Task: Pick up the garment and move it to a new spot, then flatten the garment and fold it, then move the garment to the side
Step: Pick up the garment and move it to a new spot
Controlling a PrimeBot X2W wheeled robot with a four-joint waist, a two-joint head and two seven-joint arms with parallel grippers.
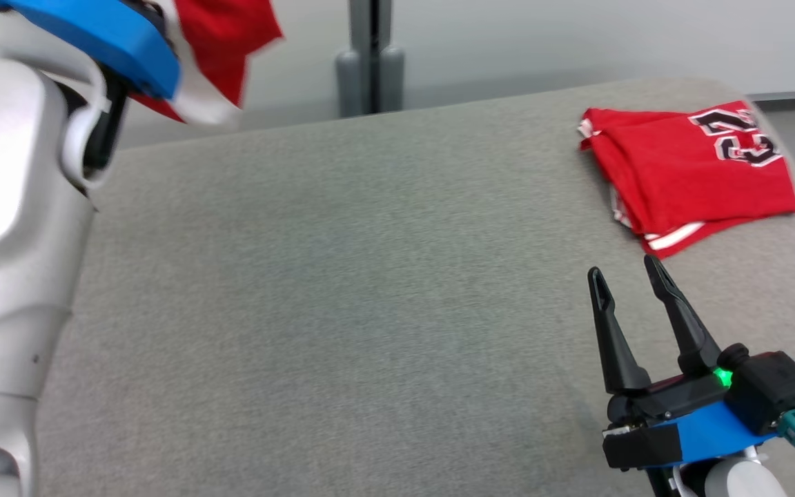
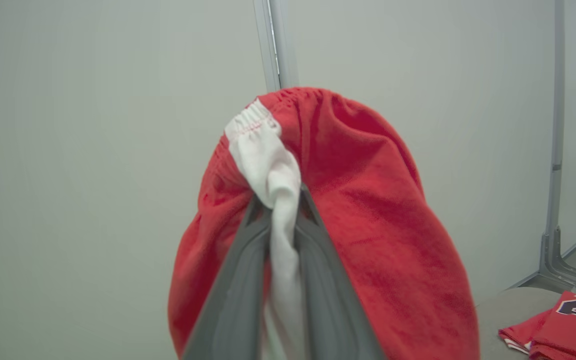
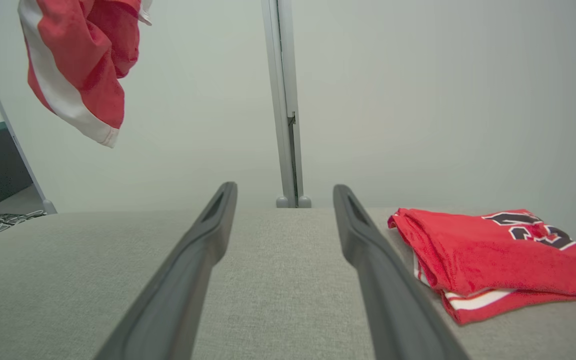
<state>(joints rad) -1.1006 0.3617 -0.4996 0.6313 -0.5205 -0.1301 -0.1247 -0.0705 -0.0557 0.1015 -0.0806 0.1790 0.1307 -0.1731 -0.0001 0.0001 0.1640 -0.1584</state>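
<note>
Held garment (image 1: 221, 41) aloft, open table (image 1: 342, 276) below
Nearest, the right gripper (image 1: 622, 269) hangs empty, fingers spread. Ahead, the table's bare middle looks like the best landing room. Farther off, the left gripper (image 2: 280, 197) is clenched on the garment's waistband, high at far left. Lower it centrally, well apart from the folded jersey (image 1: 687, 172) near the far right edge.

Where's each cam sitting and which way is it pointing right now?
Head: up on the head, looking down at the grey table; pale left forearm at left, open right gripper lower right.
Left wrist: raised, facing the wall; left gripper shut on the hanging red garment.
Right wrist: low over the table, facing the wall; own fingers apart.
Shared: all three catch the folded jersey.
</note>
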